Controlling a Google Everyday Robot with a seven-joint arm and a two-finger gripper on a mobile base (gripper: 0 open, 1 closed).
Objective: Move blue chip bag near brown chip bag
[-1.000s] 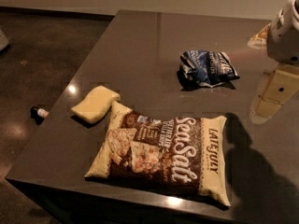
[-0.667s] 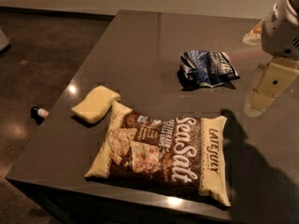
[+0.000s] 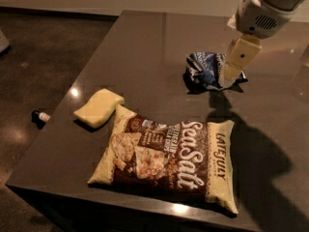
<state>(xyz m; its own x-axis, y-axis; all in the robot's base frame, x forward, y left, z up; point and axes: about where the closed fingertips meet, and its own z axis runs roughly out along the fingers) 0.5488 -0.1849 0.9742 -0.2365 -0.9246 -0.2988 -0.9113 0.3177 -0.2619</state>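
The blue chip bag [image 3: 205, 69] lies crumpled on the dark table [image 3: 145, 47], toward the back right. The brown chip bag [image 3: 169, 158], marked "Sea Salt" and "Late July", lies flat near the table's front edge, well apart from the blue bag. My gripper [image 3: 235, 70] comes down from the white arm [image 3: 263, 6] at the top right. It hangs right over the right side of the blue bag. It does not touch the bag.
A pale yellow sponge-like block [image 3: 99, 108] lies left of the brown bag, close to its top corner. A small bottle-like object [image 3: 41, 116] lies on the floor left of the table. The table's left and front edges are close to the brown bag.
My gripper has moved left from the table's right side to the blue bag's right side. The bags and the yellow block have not moved.
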